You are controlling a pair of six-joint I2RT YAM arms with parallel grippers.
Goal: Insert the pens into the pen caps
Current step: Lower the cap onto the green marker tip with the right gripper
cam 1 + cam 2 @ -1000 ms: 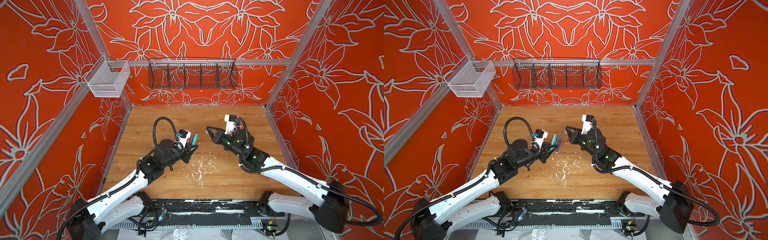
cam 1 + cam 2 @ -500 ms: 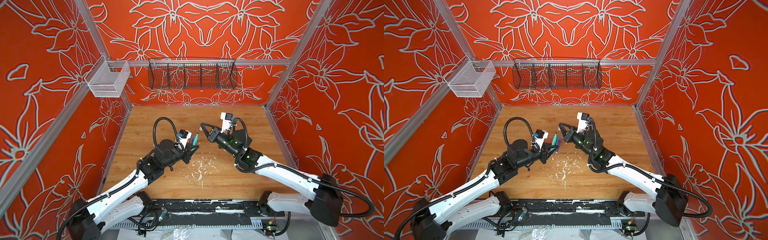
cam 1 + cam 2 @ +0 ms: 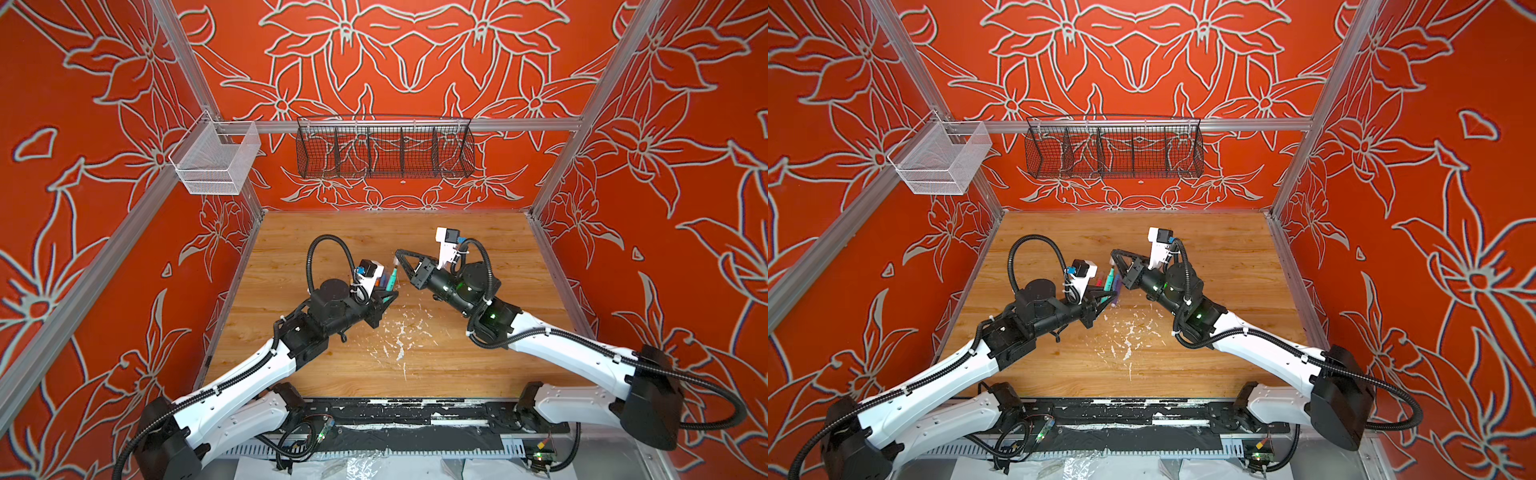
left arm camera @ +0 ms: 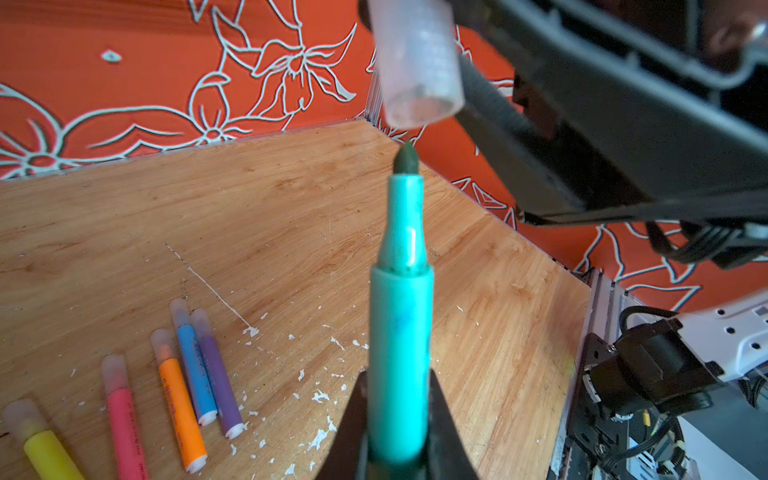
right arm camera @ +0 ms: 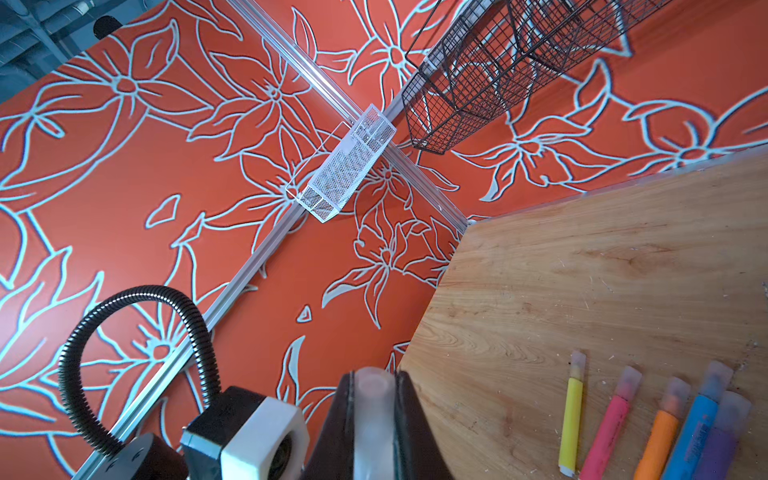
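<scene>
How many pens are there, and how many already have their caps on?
Capped pens on the table: 5 (yellow, pink, orange, blue, purple)
Uncapped pens: 1 (green pen, in left gripper)
Loose caps: 1 (clear cap, in right gripper)
Total: 6 pens

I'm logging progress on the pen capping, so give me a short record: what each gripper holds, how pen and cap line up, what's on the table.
left gripper: shut on green pen, felt tip bare
right gripper: shut on clear cap
alignment: cap's open end faces the tip, gap between them, not yet on
table: yellow pen, pink pen, orange pen, blue pen, purple pen, all lying capped
</scene>
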